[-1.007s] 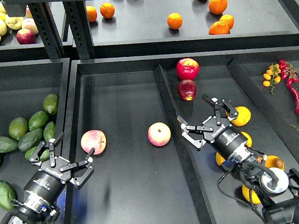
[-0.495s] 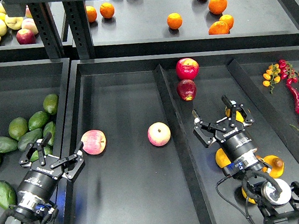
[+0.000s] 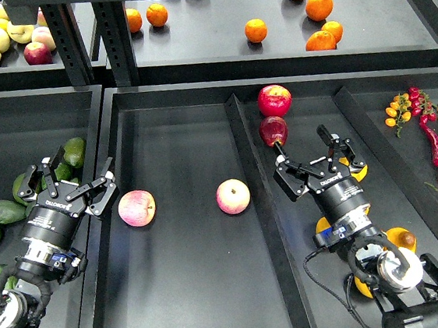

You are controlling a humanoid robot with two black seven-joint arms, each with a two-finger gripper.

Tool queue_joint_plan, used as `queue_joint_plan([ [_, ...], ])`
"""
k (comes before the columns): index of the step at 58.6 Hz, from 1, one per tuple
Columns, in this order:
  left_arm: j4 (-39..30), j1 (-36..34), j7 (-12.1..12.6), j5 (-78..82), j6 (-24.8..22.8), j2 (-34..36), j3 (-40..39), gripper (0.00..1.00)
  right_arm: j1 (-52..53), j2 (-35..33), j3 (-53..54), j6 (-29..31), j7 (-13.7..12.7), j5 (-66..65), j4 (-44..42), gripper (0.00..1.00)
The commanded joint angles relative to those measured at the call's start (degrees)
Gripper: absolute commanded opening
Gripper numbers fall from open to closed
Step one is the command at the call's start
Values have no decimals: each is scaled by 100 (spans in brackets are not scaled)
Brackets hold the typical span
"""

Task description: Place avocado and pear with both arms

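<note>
- Black metal trays [image 3: 193, 292] with raised dividers fill the view, below a dark shelf [image 3: 205, 32] carrying round oranges [image 3: 256, 30].
- Left gripper [image 3: 74, 183], fingers spread apart and holding nothing, hangs over the heap of glossy dark green oval avocados [image 3: 4, 210] in the left tray.
- Right gripper [image 3: 312, 156], fingers also apart and empty, hovers over squat yellow-orange pears [image 3: 356, 171] in the right-hand compartment, just below a dark red apple [image 3: 273, 131].
- Two pink-yellow apples [image 3: 137, 208] lie in the middle tray, between the arms.
</note>
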Motion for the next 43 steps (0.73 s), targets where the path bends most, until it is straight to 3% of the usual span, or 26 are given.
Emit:
queue_joint_plan([
  [1,2,62,0,-23,0,0,27,99,-110,0,0,120,-3,-23,149,99],
  [43,90,89,9,144,0,0,71,99,-374,0,70,191,41,-506,483,99],
])
